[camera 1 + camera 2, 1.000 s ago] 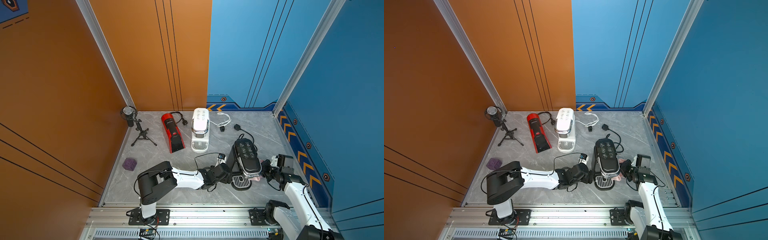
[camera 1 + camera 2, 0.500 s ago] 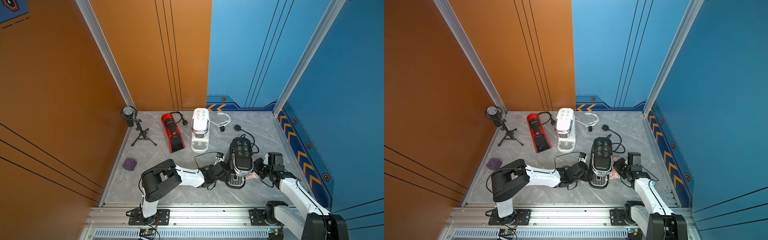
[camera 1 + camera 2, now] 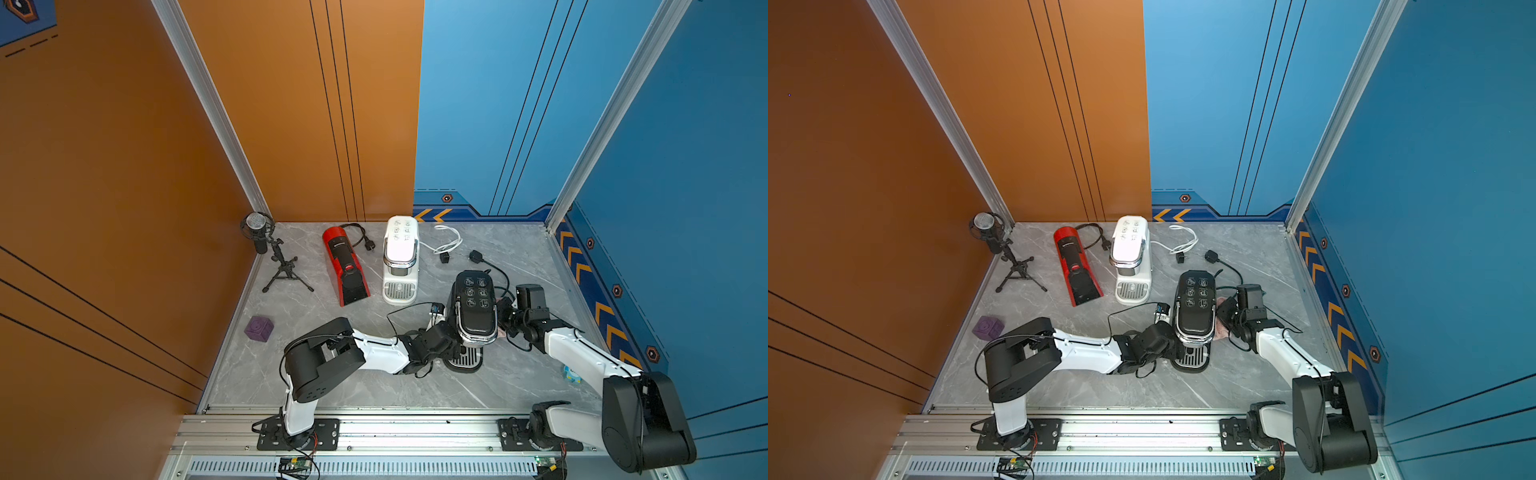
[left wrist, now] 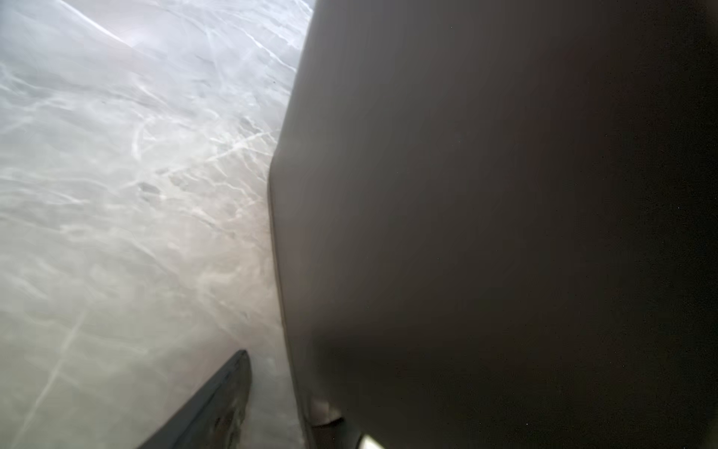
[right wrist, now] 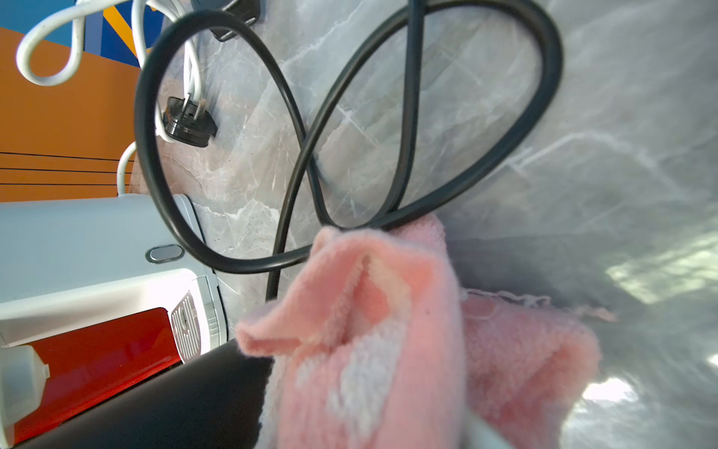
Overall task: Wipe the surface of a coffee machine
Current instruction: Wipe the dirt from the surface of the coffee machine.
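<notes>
The black coffee machine stands upright on the grey marbled table, towards its near edge and between our two arms. Our left gripper reaches in low against the machine's left flank. Its jaws are set wide, and the left wrist view shows one finger just beside the dark wall with a strip of table between them. The jaws do not clamp the machine. Our right gripper is closed tight on the pink cloth, which lies bunched against the machine's right side. In the right wrist view the cloth fills the foreground, touching the black body, with the looped black cord behind it. Farther back stand a white coffee machine and a red coffee machine, side by side, well apart from a purple cube.
</notes>
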Robot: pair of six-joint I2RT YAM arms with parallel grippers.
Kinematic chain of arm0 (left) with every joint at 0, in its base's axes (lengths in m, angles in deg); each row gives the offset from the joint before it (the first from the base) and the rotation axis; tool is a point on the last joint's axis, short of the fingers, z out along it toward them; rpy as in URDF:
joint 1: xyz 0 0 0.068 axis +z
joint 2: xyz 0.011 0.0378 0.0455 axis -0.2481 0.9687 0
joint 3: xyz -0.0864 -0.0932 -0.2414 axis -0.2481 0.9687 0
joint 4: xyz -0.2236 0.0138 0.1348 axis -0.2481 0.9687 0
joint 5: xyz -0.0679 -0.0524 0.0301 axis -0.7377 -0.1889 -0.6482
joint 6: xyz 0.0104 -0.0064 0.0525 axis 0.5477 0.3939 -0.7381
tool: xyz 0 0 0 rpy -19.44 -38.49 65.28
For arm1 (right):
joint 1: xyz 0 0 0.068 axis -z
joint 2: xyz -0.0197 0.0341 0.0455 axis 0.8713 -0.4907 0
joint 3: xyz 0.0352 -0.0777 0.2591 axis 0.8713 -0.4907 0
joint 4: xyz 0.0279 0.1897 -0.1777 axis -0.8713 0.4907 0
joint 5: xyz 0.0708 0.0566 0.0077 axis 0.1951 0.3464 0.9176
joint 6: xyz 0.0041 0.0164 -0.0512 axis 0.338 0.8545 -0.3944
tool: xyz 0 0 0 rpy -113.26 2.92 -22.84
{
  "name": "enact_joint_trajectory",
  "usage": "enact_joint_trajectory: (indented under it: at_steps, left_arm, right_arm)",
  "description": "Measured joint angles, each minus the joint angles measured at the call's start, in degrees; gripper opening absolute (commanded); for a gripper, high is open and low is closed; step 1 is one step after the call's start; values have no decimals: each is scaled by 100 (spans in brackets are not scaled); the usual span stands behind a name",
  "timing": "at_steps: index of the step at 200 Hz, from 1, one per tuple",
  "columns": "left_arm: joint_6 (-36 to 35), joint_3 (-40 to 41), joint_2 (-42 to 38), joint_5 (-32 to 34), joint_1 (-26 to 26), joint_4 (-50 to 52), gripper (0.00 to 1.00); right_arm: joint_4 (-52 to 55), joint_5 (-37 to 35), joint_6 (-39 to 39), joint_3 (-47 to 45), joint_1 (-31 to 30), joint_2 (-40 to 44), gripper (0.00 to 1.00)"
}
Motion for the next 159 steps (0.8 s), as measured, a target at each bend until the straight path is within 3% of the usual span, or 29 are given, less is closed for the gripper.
enact_joint_trajectory:
  at_steps: [101,159]
  left_arm:
    - [326,-76,72,428,-2,79,81]
    - [271,-162,153,402,-31,50,80]
  right_arm:
    - [-321,-201,15,590,-219,-713,0]
    - [588,-131,-389,361,103,597,0]
